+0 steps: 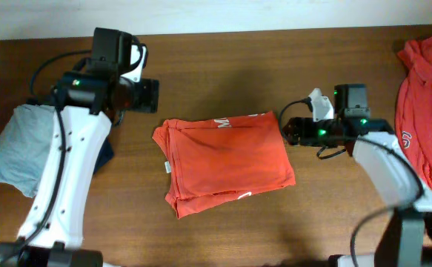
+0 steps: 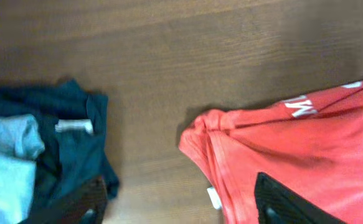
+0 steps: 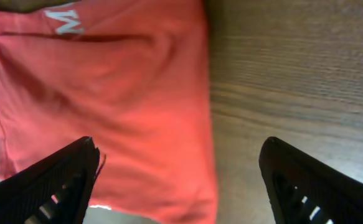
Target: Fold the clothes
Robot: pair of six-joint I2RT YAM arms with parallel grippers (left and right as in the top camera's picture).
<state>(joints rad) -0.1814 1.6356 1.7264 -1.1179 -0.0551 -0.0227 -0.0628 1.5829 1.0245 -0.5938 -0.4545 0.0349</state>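
Note:
A folded orange-red T-shirt (image 1: 227, 159) with white print lies flat in the middle of the table. It also shows in the left wrist view (image 2: 293, 149) and the right wrist view (image 3: 106, 99). A second, crumpled orange-red T-shirt (image 1: 423, 111) lies at the right edge. My left gripper (image 2: 181, 208) is open and empty, above the table just left of the folded shirt's upper left corner. My right gripper (image 3: 181, 180) is open and empty, hovering over the folded shirt's right edge.
A light-grey folded garment (image 1: 15, 148) lies at the left, on a dark navy garment (image 2: 75, 143) whose white label shows. Bare wood runs along the back and front of the table.

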